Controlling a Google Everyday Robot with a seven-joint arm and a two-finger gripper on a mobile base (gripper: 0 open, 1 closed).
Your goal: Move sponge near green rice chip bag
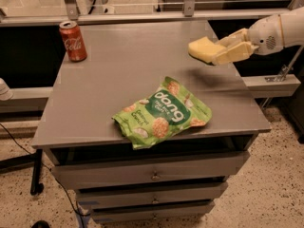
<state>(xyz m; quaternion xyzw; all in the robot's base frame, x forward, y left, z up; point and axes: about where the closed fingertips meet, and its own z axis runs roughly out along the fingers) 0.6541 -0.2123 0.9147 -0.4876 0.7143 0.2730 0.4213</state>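
The table (118,70), a grey cabinet top over drawers, took up most of the view. The bag (164,113) lay flat near its front edge, one corner jutting slightly past the lip. The arm (280,30) reached in from the right. A can (73,41) stood upright at the far left corner, well apart from everything else. The gripper (223,51) hung in the air over the right rear part of the table, clenched on the sponge (203,49), which stuck out leftward from between the fingers. A soft shadow lay on the tabletop below it, so the sponge was clear of the surface, behind the bag and to its right, not touching it.

The step in hand looked like the carry toward the bag, with the set-down yet to come. To do it well, the sponge should be brought forward and down onto bare table just beside the bag's right or rear edge, near it but not on top of it. The descent should stay clear of the crinkly pouch, since a nudge could slide it farther off the front. The grip should loosen only once the sponge rests on the table, as a soft block dropped from height may bounce or roll away.
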